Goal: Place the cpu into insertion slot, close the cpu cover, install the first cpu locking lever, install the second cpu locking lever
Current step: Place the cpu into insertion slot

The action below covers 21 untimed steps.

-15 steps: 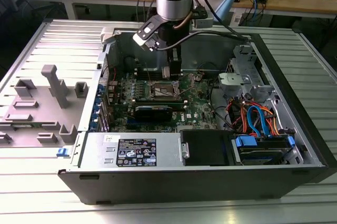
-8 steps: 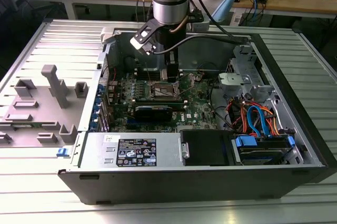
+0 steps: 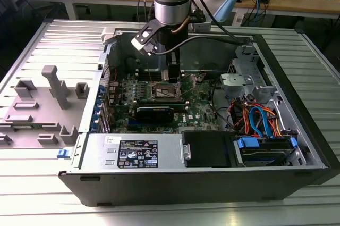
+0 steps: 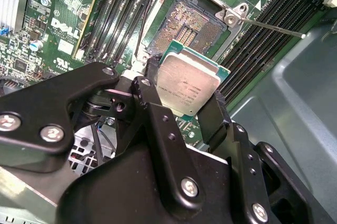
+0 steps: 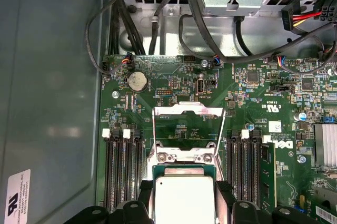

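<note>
Now jaws clamped on cpu (image 4: 188,84), hovering near open slot (image 4: 189,21); cover (image 5: 187,109) upright, all inside case (image 3: 186,184).

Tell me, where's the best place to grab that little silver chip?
By two opposite edges, coming from above its flat top. The cpu is a thin, flat square, so only the edges offer grip. The hand pinches it that way here, beside the open insertion slot.
</note>
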Each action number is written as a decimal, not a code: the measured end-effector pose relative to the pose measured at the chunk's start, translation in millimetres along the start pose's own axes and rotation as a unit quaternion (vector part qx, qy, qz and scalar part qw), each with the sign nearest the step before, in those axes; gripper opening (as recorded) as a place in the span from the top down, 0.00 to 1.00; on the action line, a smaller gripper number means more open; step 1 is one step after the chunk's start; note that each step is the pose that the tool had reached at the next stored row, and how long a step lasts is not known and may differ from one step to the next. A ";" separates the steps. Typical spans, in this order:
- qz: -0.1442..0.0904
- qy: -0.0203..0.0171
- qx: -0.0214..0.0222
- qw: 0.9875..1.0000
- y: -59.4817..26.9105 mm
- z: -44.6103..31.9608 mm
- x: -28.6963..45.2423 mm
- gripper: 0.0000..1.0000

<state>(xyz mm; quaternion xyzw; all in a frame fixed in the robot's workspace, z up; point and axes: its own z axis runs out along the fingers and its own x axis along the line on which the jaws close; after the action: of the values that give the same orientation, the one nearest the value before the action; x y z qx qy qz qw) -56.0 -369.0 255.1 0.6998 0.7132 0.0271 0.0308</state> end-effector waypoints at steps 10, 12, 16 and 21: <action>0.005 0.000 0.000 1.000 -2.2 12.5 0.0 0.46; 0.005 0.000 0.000 1.000 -5.0 14.6 0.1 0.46; 0.004 0.000 0.000 1.000 -9.8 19.2 0.2 0.46; 0.005 0.000 0.000 1.000 -11.8 33.6 -1.8 0.46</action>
<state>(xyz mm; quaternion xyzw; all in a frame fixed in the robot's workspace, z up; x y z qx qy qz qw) -65.0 -371.2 220.6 0.7035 0.7096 0.0269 0.0307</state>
